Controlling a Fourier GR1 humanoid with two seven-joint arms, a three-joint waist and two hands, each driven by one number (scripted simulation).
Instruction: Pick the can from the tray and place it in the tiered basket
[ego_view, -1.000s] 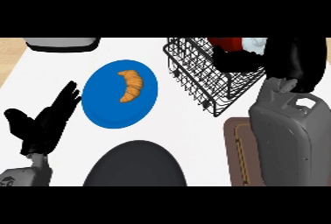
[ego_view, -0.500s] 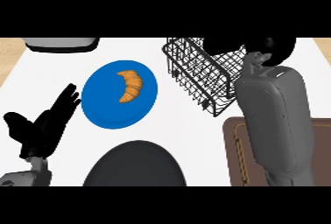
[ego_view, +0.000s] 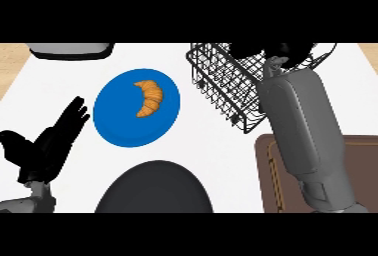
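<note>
Right hand reached into the wire basket; left hand rested open at the left edge.

The tiered basket (ego_view: 229, 80), of black wire, is seen at the upper right of the white counter (ego_view: 214, 145), and the right hand (ego_view: 284, 50) is extended into its top, where only a dark mass shows; whether its fingers are curled or straight cannot be told, and the can cannot be made out, so its place cannot be told. A blue plate (ego_view: 118, 125) is set left of the basket and a croissant (ego_view: 149, 97) lies on it. A brown tray (ego_view: 269, 170) is partly covered by the right forearm at the lower right. The left hand (ego_view: 48, 145) is held open, fingers straight and upward. No writing or label can be read.
</note>
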